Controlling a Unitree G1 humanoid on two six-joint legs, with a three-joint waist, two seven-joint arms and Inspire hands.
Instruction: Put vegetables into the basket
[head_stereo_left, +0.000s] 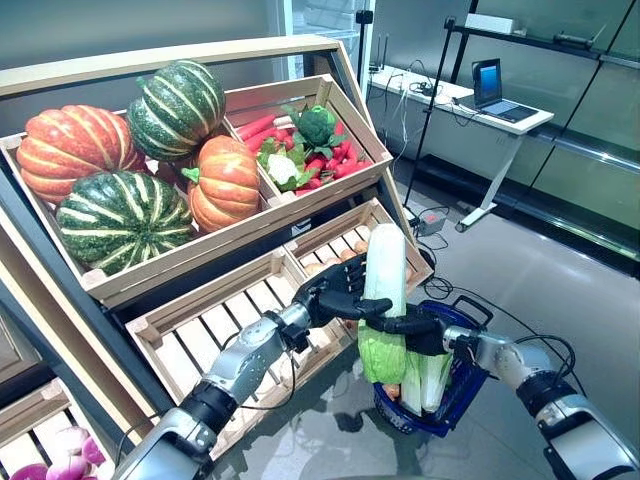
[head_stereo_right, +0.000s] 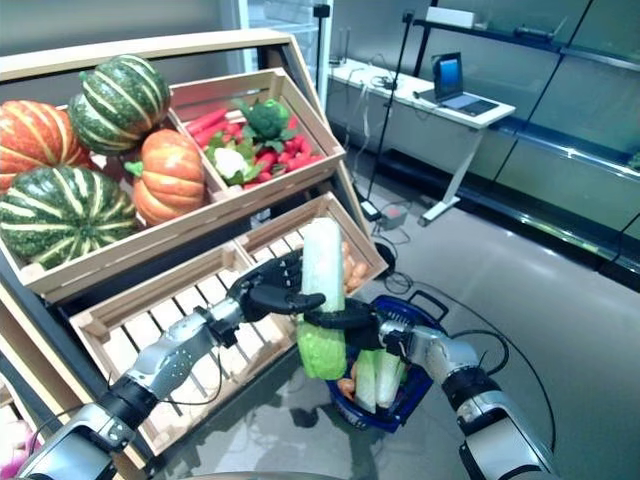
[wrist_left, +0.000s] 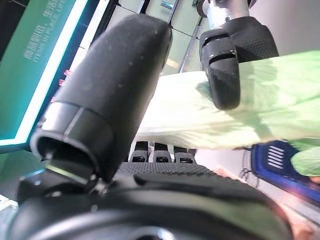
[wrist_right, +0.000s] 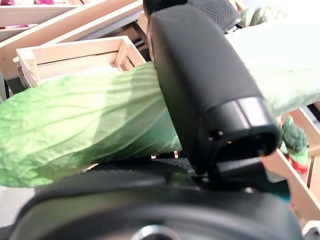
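A long napa cabbage (head_stereo_left: 385, 265), white stalk up and green leaves down, is held upright just above the blue basket (head_stereo_left: 470, 378) on the floor. My left hand (head_stereo_left: 335, 292) is open against it on the shelf side, thumb across the stalk. From the other side my right hand (head_stereo_left: 420, 328) wraps it lower down, where the stalk meets the leaves. In the left wrist view the cabbage (wrist_left: 250, 110) lies across my fingers; in the right wrist view my thumb (wrist_right: 200, 85) presses over its leaf (wrist_right: 85, 125). Another cabbage (head_stereo_left: 428, 378) stands inside the basket.
A slanted wooden shelf (head_stereo_left: 180, 255) stands to the left, with pumpkins (head_stereo_left: 120, 215) in its top crate and broccoli, cauliflower and red vegetables (head_stereo_left: 300, 150) beside them. The lower slatted crates (head_stereo_left: 215, 325) are close behind the hands. A desk with a laptop (head_stereo_left: 495, 95) stands far right.
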